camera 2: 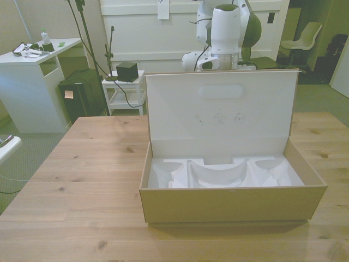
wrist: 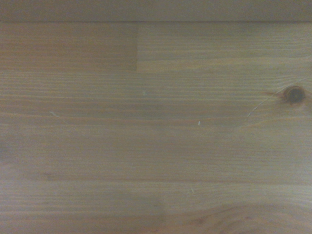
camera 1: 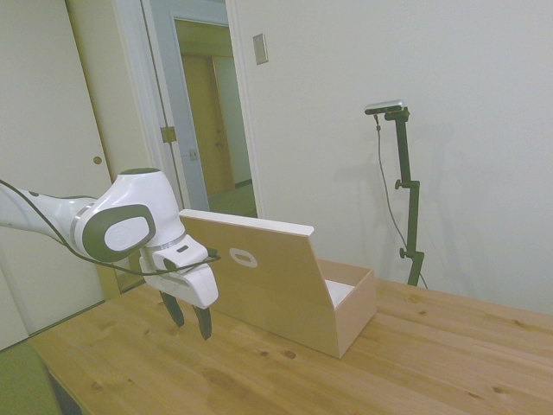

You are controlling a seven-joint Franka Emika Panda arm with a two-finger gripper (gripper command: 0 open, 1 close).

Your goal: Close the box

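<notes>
**Box open, gripper behind its lid**

Gripper (camera 1: 190,320) first, at the left of the side view. It hangs from the white arm (camera 1: 121,225), with its two dark fingers (camera 1: 204,322) pointing down at the wooden table (camera 1: 415,363). The fingers are a little way apart, with a small gap between them, and they hold nothing. The tips are just above the wood and do not touch it. The gripper is behind the back of the lid, close to it but not touching.

Next to the right comes the cardboard box (camera 1: 346,316). It sits on the table, near the middle. It is brown on the outside and white on the inside. Its lid (camera 1: 259,268) stands up, leaning a little toward the gripper. A small oval handle hole (camera 1: 244,257) shows near the top of the lid.

In the front view the box (camera 2: 234,204) is wide and low, and it sits toward the front view's right. The lid (camera 2: 221,109) stands tall at the back, with its white side facing out. Some small faint drawings are on it. Inside the box is a white tray (camera 2: 218,176) with curved hollows, and nothing lies in them. The arm (camera 2: 223,33) peeks over the top of the lid.

The wrist view shows the table (wrist: 156,126), with wood lines and one dark knot (wrist: 294,94), and a grey strip of the box along the top edge.
</notes>
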